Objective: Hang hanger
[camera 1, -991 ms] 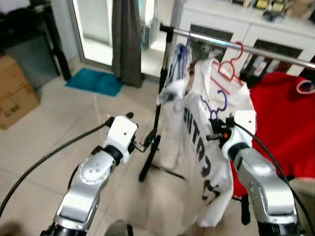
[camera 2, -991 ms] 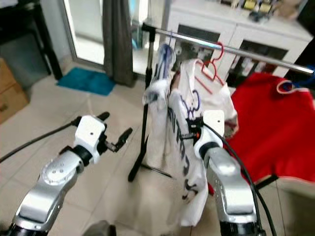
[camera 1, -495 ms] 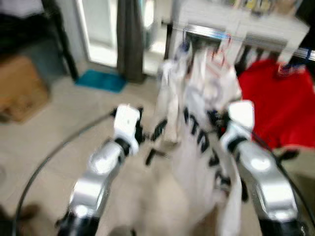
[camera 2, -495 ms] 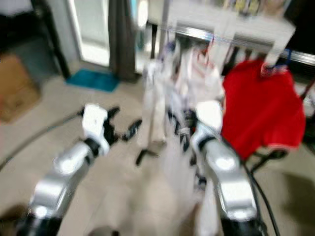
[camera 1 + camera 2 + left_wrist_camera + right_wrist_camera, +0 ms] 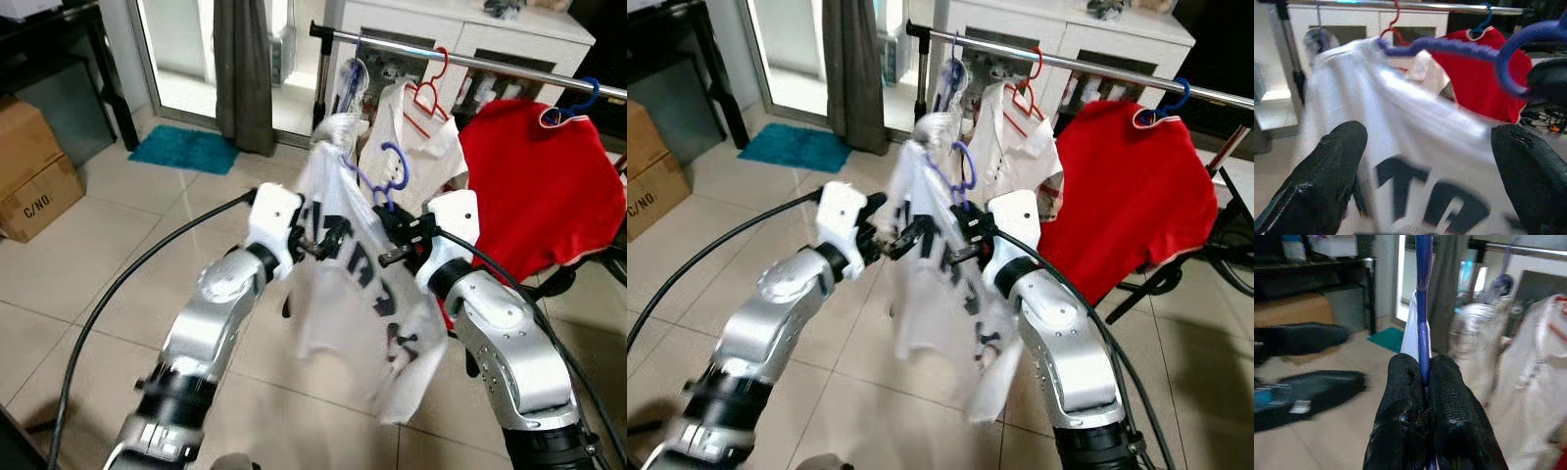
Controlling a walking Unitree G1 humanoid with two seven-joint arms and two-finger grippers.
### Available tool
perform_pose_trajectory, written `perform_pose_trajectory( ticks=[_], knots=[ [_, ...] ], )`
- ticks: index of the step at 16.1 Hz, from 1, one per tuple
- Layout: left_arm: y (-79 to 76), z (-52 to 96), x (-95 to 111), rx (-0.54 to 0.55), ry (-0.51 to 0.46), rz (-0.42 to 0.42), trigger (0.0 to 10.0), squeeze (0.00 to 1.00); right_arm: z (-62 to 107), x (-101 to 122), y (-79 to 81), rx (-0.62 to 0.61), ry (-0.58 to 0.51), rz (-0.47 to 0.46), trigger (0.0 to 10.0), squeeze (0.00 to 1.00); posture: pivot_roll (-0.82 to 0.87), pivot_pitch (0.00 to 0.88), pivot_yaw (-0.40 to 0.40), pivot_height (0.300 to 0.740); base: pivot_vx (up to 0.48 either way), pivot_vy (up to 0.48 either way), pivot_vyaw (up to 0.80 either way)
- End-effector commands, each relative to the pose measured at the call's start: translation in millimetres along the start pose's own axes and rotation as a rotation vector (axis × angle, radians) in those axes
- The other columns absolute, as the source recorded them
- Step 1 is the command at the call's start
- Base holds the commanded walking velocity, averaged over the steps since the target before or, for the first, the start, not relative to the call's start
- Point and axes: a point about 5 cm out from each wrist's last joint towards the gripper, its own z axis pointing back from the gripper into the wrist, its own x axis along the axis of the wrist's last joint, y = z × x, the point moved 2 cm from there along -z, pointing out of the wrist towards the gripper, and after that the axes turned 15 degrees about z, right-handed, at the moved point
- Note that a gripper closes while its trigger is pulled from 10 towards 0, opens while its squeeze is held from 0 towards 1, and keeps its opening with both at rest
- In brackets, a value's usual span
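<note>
Right gripper (image 5: 394,238), head views: fingers pinched on the purple hanger (image 5: 385,174) that carries a white shirt (image 5: 358,294). Hanger and shirt are held in front of the clothes rail (image 5: 470,61), below it, not on it. Black letters on the shirt are creased and motion-blurred; unreadable. Shirt is behind the fingertips of the left gripper (image 5: 312,241), which sits against its front. A red hanger (image 5: 428,93) with a white garment and a blue hanger (image 5: 578,100) with a red shirt (image 5: 549,191) hang on the rail. Cardboard box (image 5: 34,181) on the floor at left reads "C/NO."; box cut off by the frame edge.

Left wrist view: left gripper (image 5: 1435,171) spread wide, one finger on each side of the shirt (image 5: 1400,147), neither seen closing on it. Large black characters, perhaps "TE", cropped at the frame edge. Hanger hook (image 5: 1518,58) curves above, blurred.

Right wrist view: right gripper (image 5: 1423,382) clamped tight, hanger stem (image 5: 1423,293) rising upright between the two fingertips (image 5: 1449,401). Left gripper's fingers (image 5: 1300,338) blurred beside it. Rail (image 5: 1518,249) and hanging clothes out of focus behind.
</note>
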Motion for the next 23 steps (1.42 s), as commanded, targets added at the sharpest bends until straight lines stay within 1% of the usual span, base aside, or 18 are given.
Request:
perform_pose_trajectory(
  ticks=[1,2,3,4,5,6,7,9,10,12,13,14,18,23],
  knots=[
    [-7.6,-5.6,3,-0.039,-0.003,-0.021,10.0,1.0,0.8,14,-6.0,-0.008,-0.062,0.0,0.0,0.0,0.07,0.0,-0.077,0.74,0.0,0.0,0.0],
    [-6.4,-12.6,7,-0.021,-0.004,-0.069,10.0,0.11,1.2,17,-3.8,0.022,-0.092,-0.02,0.0,0.0,0.06,0.0,-0.07,0.74,0.0,0.0,0.0],
    [-3.6,-15.0,9,0.002,-0.006,-0.102,10.0,0.0,1.6,19,-2.5,0.034,-0.107,-0.028,0.0,0.0,0.06,0.0,-0.067,0.74,0.0,0.0,0.0],
    [-0.3,-17.3,11,0.032,-0.018,-0.125,10.0,0.0,2.2,20,-1.4,0.044,-0.121,-0.038,0.0,0.0,0.06,0.0,-0.067,0.74,0.0,0.0,0.0],
    [1.1,-19.4,13,0.04,-0.032,-0.121,10.0,0.0,2.9,21,-1.0,0.051,-0.131,-0.052,0.0,0.0,0.06,0.0,-0.066,0.74,0.0,0.0,0.0],
    [2.2,-20.8,16,0.044,-0.042,-0.137,10.0,0.0,3.6,22,-0.7,0.058,-0.141,-0.068,0.0,0.0,0.06,0.0,-0.066,0.74,0.0,0.0,0.0],
    [4.5,-22.4,18,0.059,-0.05,-0.165,10.0,0.0,4.4,23,-0.6,0.067,-0.156,-0.082,0.0,0.0,0.06,0.0,-0.066,0.74,0.0,0.0,0.0],
    [14.4,-26.3,22,0.119,-0.061,-0.203,10.0,0.0,5.4,26,0.6,0.092,-0.179,-0.104,0.0,0.0,0.06,0.0,-0.079,0.74,0.0,0.0,0.0],
    [19.9,-27.4,23,0.147,-0.064,-0.207,10.0,0.0,5.6,27,1.0,0.099,-0.188,-0.112,0.0,0.0,0.06,0.0,-0.078,0.74,0.0,0.0,0.0],
    [23.9,-28.1,26,0.162,-0.074,-0.206,10.0,0.0,5.9,29,1.1,0.104,-0.2,-0.12,0.0,0.0,0.06,0.0,-0.075,0.74,0.0,0.0,0.0],
    [27.1,-28.8,29,0.173,-0.082,-0.207,4.0,0.0,6.7,29,-0.7,0.097,-0.204,-0.133,0.0,0.0,0.06,0.0,-0.073,0.74,0.0,0.0,0.0],
    [28.4,-29.4,30,0.178,-0.088,-0.206,0.0,0.0,7.3,28,-2.4,0.089,-0.203,-0.14,0.0,0.0,0.06,0.0,-0.072,0.74,0.0,0.0,0.0],
    [26.6,-31.1,30,0.149,-0.094,-0.217,0.0,0.0,7.7,29,-3.7,0.083,-0.209,-0.151,0.0,0.0,0.06,0.0,-0.068,0.74,0.0,0.0,0.0],
    [24.4,-32.6,30,0.128,-0.105,-0.209,0.0,0.0,6.6,29,-4.9,0.088,-0.209,-0.149,0.0,0.0,0.06,0.0,-0.075,0.74,0.0,0.0,0.0]
  ],
)
